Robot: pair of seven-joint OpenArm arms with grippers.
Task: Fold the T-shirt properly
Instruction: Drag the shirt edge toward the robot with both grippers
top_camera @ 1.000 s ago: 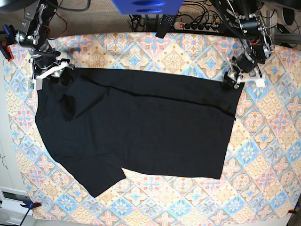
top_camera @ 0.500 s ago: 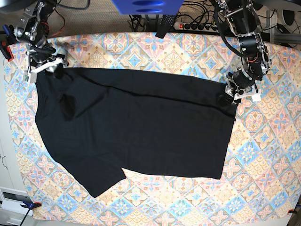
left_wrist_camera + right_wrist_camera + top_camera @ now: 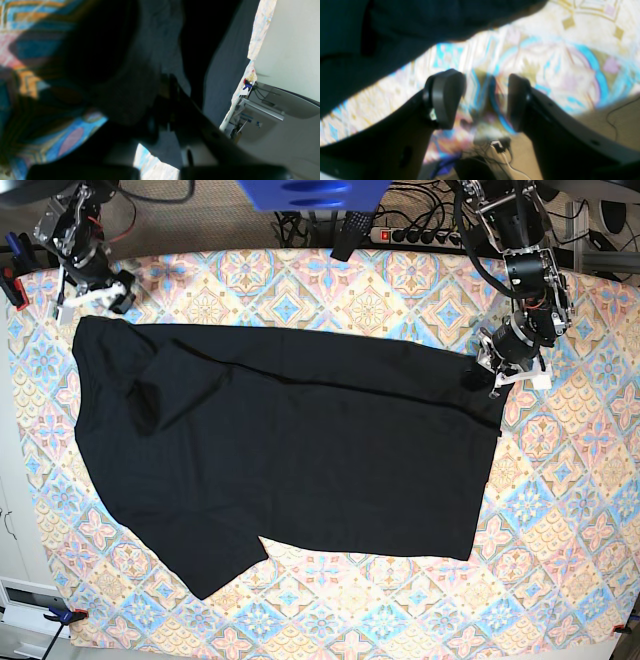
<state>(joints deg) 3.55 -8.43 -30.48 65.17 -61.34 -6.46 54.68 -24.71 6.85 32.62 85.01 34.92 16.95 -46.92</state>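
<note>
- My left gripper [image 3: 492, 376] is clamped tight on the T-shirt [image 3: 290, 450] at its far right corner; the left wrist view shows black cloth bunched between the jaws.
- My right gripper [image 3: 485, 100] has its jaws apart, nothing between them, hovering over bare tablecloth [image 3: 557, 62] just off the shirt's edge.
- T-shirt lies mostly flat on the tablecloth, one sleeve folded over near the far left, another sleeve sticking out at the near edge.
</note>
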